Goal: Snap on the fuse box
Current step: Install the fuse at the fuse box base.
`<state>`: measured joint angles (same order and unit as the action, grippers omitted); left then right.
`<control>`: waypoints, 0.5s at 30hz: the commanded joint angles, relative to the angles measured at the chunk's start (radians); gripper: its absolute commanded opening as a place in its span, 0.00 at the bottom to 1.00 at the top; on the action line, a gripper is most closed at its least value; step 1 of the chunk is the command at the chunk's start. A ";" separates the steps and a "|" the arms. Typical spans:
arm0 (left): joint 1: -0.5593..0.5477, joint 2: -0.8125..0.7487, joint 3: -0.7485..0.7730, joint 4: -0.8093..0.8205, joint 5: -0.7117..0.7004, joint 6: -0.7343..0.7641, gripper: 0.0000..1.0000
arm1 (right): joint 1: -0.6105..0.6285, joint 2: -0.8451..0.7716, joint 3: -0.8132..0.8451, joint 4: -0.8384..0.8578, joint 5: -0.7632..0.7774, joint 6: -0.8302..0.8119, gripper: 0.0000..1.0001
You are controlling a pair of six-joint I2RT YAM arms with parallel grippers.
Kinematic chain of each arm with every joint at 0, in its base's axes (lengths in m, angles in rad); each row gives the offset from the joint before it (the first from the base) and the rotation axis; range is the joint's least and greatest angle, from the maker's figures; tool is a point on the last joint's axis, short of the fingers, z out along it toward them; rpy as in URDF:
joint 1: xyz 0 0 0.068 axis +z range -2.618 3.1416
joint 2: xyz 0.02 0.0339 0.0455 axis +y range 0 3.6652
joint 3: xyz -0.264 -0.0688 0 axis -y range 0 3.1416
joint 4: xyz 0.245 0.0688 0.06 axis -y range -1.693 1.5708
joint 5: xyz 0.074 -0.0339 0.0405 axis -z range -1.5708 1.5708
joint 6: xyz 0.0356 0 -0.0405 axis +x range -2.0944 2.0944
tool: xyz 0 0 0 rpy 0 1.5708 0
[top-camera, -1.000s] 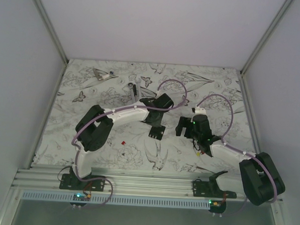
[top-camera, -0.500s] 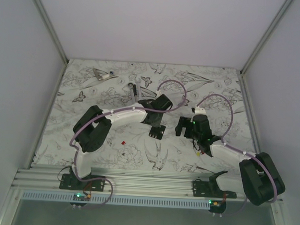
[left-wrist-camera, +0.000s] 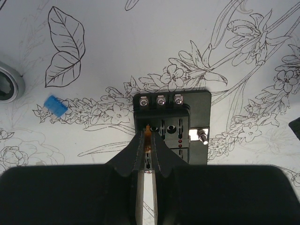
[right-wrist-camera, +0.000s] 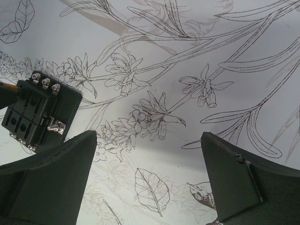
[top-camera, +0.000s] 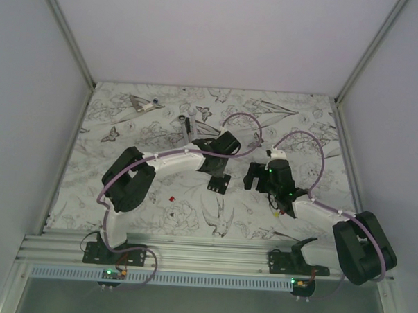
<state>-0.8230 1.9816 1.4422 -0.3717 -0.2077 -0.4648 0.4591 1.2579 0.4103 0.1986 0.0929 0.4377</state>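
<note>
The fuse box (left-wrist-camera: pixel 187 117) is a small black squarish box with three screws along its far edge, and it lies flat on the flower-print table. It also shows in the top view as the fuse box (top-camera: pixel 218 182) and at the left edge of the right wrist view as the fuse box (right-wrist-camera: pixel 40 115). My left gripper (left-wrist-camera: pixel 148 133) is shut on a thin orange fuse (left-wrist-camera: pixel 148 129), its tips right over the box's left slots. My right gripper (right-wrist-camera: pixel 149 136) stands open above bare table, to the right of the box, with nothing between its fingers.
A loose blue fuse (left-wrist-camera: pixel 56 106) and a round silver part (left-wrist-camera: pixel 7 86) lie left of the box. A red fuse (top-camera: pixel 171 196) sits nearer the front. A grey metal piece (top-camera: pixel 145 104) and a small tool (top-camera: pixel 186 124) lie toward the far edge.
My left gripper has stayed in place over the fuse box. The right arm and both grippers' jaws are unchanged.
</note>
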 commanded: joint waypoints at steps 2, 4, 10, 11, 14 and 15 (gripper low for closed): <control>-0.001 0.000 -0.025 -0.041 0.009 0.056 0.00 | -0.008 0.008 0.016 0.036 -0.019 0.001 1.00; -0.001 -0.004 -0.028 -0.041 0.018 0.067 0.00 | -0.008 0.007 0.016 0.036 -0.020 0.000 1.00; -0.001 -0.026 -0.038 -0.041 0.000 0.083 0.00 | -0.008 0.010 0.016 0.042 -0.026 -0.003 1.00; -0.001 -0.027 -0.038 -0.040 -0.002 0.083 0.00 | -0.008 0.011 0.016 0.043 -0.027 -0.003 1.00; -0.001 -0.034 -0.041 -0.035 -0.010 0.077 0.00 | -0.008 0.016 0.018 0.044 -0.030 -0.002 1.00; -0.001 -0.038 -0.043 -0.030 -0.012 0.074 0.00 | -0.008 0.017 0.018 0.044 -0.029 -0.002 1.00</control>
<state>-0.8230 1.9728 1.4300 -0.3653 -0.1989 -0.4061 0.4591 1.2659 0.4103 0.2096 0.0704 0.4370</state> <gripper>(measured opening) 0.089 0.998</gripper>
